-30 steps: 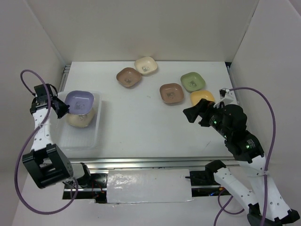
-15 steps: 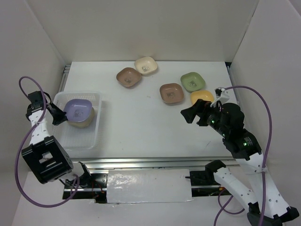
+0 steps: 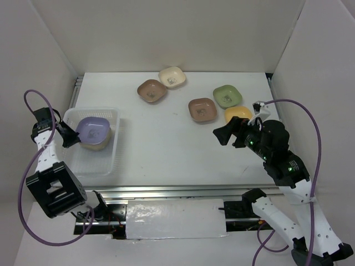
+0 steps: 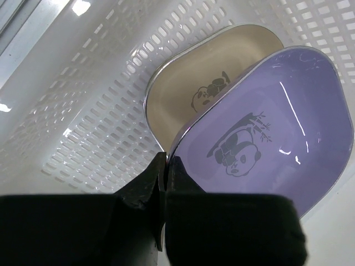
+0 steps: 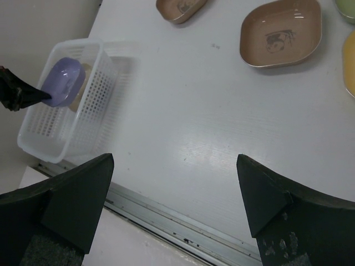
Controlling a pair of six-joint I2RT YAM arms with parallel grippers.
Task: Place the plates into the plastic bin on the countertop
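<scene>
Left fingers [image 4: 165,169] clamp one purple plate [image 4: 266,127] by its rim inside the bin [image 4: 94,127], over one cream plate [image 4: 188,83], perhaps more beneath. Right fingers [image 5: 69,208] gape above the bench [image 3: 161,144]; five plates [image 3: 202,110] lie there.

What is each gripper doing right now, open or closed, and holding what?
Left gripper: jaws closed on the rim of the purple plate.
Right gripper: jaws open, holding nothing.

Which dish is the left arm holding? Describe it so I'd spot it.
Look left for the white perforated plastic bin. Inside, the purple plate overlaps a cream plate, its rim pinched by the left gripper. It is the only purple dish in sight.
</scene>
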